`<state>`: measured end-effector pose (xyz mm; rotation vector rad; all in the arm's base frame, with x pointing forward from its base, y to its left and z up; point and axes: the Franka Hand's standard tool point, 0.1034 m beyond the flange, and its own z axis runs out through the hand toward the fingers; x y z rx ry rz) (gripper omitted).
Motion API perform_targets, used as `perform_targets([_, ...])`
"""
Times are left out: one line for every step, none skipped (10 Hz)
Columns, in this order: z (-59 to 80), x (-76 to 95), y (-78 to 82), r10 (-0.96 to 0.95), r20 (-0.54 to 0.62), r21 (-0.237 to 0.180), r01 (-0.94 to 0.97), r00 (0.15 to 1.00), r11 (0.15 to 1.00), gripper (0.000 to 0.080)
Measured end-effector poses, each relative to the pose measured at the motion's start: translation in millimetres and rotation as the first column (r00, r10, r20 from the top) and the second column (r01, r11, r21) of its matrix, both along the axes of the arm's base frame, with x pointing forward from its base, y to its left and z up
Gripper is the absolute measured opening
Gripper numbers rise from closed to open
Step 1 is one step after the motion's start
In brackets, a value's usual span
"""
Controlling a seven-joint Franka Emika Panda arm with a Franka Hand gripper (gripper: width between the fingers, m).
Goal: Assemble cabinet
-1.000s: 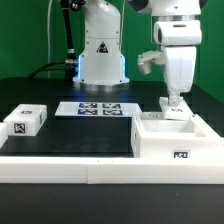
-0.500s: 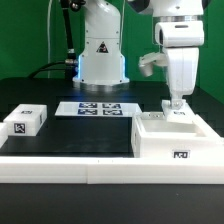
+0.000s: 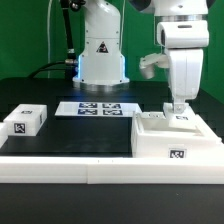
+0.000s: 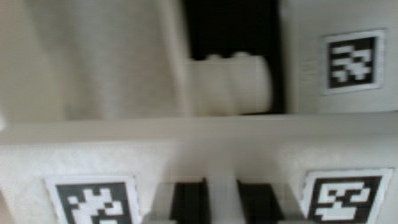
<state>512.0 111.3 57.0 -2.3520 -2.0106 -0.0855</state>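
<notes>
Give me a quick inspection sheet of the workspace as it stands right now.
Surface: black table, white rail along its front.
Job's things: cabinet body at the exterior view's right; small tagged block at its left.
Clutter: nothing seen; marker board lies flat.
Grippers: pincer low at the body's rear edge; nearly shut.
Cables: black cable beside the arm's base.
Surroundings: green wall behind.

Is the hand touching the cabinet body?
Cannot tell. In the exterior view the hand overlaps the far wall of the cabinet body, but the meeting point is too small; the wrist view is blurred.
</notes>
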Motion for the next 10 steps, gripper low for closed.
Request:
perform_targets([0.2,13.0,-2.2,-0.008,-0.008,-0.002,0.008,1.000,1.000,0.0071])
perform_targets([-0.1,22.8,-4.4,-0.016,-0.004,-0.001,0.016,1.000,1.000,0.0071])
perform_targets([-0.4,31.1,-6.3,-0.023,0.003,0.001,0.023,1.000,1.000,0.0071])
perform_targets([-0.6,40.3,-8.0,-0.026,0.010,0.003,0.026,1.000,1.000,0.0071])
perform_targets([-0.5,45.2,-9.0,-0.028,0.012,0.003,0.028,1.000,1.000,0.0071])
perform_targets([-0.6,47.8,-9.1,-0.023,0.010,0.000,0.023,1.000,1.000,0.0071])
perform_targets([-0.9,51.2,-9.5,-0.020,0.012,-0.001,0.020,1.000,1.000,0.0071])
perform_targets([-0.7,53.1,-10.1,-0.018,0.015,-0.003,0.018,1.000,1.000,0.0071])
perform_targets([0.1,55.2,-10.6,-0.012,0.018,-0.003,0.012,1.000,1.000,0.0071])
perform_targets([0.7,58.7,-10.5,0.002,0.022,-0.002,-0.002,1.000,1.000,0.0071])
